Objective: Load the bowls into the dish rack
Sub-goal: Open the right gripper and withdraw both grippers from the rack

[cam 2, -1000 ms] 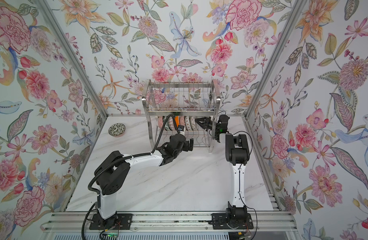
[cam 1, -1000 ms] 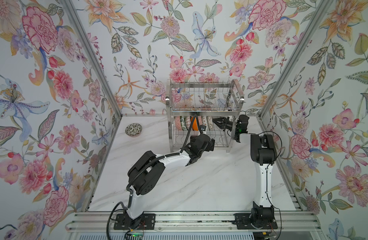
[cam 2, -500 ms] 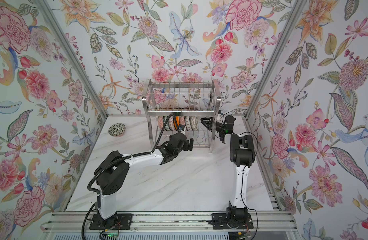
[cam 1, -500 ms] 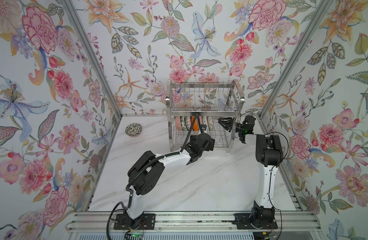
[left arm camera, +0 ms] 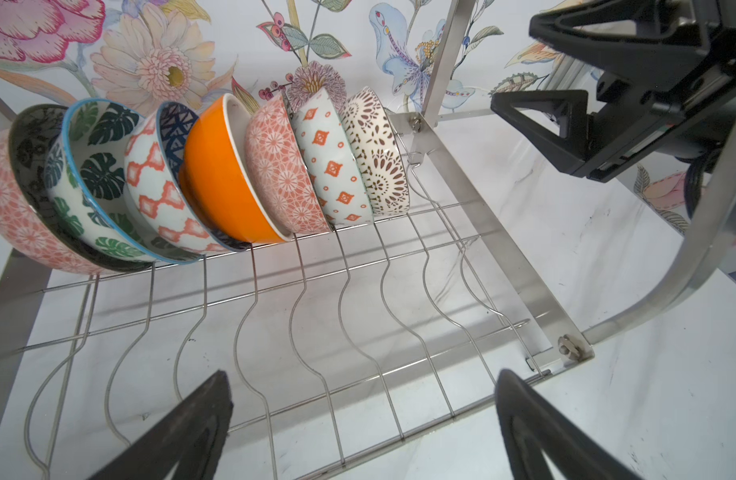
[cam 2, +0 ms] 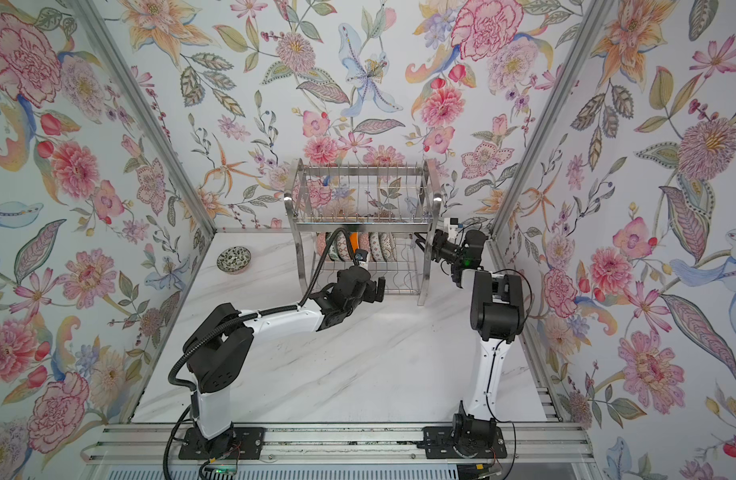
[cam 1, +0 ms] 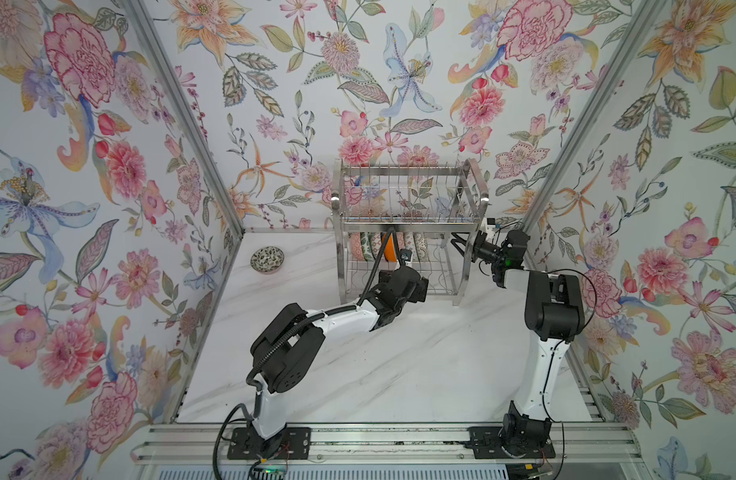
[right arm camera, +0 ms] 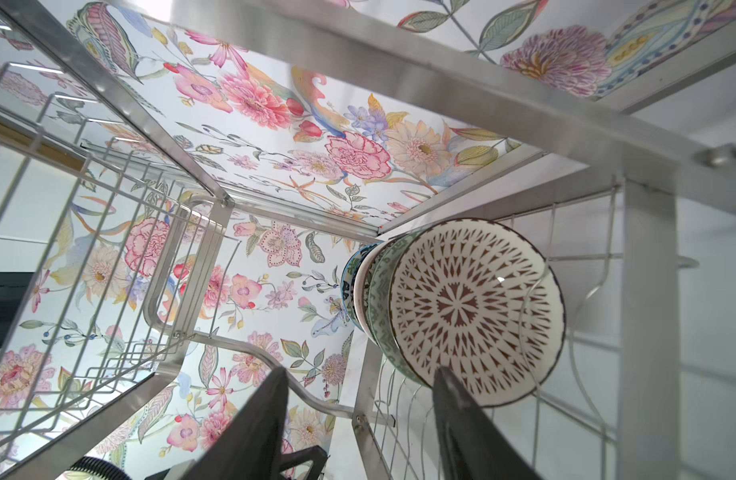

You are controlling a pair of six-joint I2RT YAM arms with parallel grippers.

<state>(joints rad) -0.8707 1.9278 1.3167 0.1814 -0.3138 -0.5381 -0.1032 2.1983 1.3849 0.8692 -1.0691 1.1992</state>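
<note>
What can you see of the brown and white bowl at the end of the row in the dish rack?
The brown-and-white bowl is small, round and glossy, seemingly ceramic. It is cream with dark brown medallions outside and a radiating brown sunburst inside. It stands on edge on the wires of the dish rack, in the lower tier, last in the row. Its back nests against the orange-diamond bowl. Its open side faces the right gripper, which is open and clear of it.
</note>
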